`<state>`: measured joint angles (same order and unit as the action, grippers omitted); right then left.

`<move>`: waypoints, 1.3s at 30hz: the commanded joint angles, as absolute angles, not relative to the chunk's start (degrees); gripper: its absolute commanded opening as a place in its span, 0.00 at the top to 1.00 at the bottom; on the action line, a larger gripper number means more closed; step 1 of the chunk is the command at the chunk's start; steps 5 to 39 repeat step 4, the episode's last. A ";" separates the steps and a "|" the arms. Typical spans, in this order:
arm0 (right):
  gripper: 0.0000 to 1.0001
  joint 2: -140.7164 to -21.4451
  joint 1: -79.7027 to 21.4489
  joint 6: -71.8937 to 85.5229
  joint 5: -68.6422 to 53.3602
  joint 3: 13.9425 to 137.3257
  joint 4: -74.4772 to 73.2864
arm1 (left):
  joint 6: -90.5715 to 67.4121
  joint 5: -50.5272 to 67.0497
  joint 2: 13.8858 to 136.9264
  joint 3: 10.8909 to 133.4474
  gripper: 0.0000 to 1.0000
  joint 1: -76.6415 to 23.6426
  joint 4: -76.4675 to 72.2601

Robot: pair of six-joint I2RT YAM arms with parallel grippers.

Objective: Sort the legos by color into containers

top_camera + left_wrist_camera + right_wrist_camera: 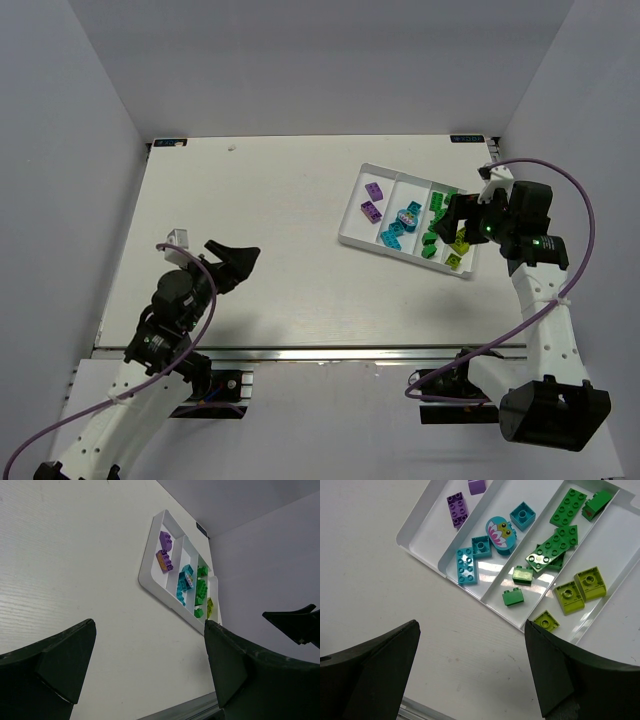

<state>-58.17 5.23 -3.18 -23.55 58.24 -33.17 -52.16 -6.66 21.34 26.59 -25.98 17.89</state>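
Observation:
The white tray [352, 232] lies at the table's right. Two purple legos [457, 509] are in its left container and teal legos [467, 565] in the one beside it. Green legos [551, 545] come after those, and yellow-green legos [580, 587] lie at the right end. My right gripper [452, 220] hovers open over the tray's right end, hiding part of it. In the right wrist view the right gripper [471, 630] holds nothing, with bare table between its jaws. My left gripper [235, 256] stands open and empty far to the tray's left; in its wrist view the left gripper [150, 625] faces the tray [150, 582].
A small white cable mount sits on the left gripper. A metal rail [300, 352] runs along the table's near edge. Grey walls close in the left, the back and the right.

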 commanded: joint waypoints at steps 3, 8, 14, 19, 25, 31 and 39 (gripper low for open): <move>0.11 -58.10 5.36 -3.51 -22.68 57.57 -31.29 | -52.03 -6.68 22.15 26.10 0.02 -25.58 16.79; 0.10 -58.10 5.36 -3.95 -22.68 57.57 -31.03 | -51.94 -6.68 22.06 26.02 0.02 -25.58 16.61; 0.10 -58.10 5.36 -3.95 -22.68 57.57 -31.03 | -51.94 -6.68 22.06 26.02 0.02 -25.58 16.61; 0.10 -58.10 5.36 -3.95 -22.68 57.57 -31.03 | -51.94 -6.68 22.06 26.02 0.02 -25.58 16.61; 0.10 -58.10 5.36 -3.95 -22.68 57.57 -31.03 | -51.94 -6.68 22.06 26.02 0.02 -25.58 16.61; 0.10 -58.10 5.36 -3.95 -22.68 57.57 -31.03 | -51.94 -6.68 22.06 26.02 0.02 -25.58 16.61; 0.10 -58.10 5.36 -3.95 -22.68 57.57 -31.03 | -51.94 -6.68 22.06 26.02 0.02 -25.58 16.61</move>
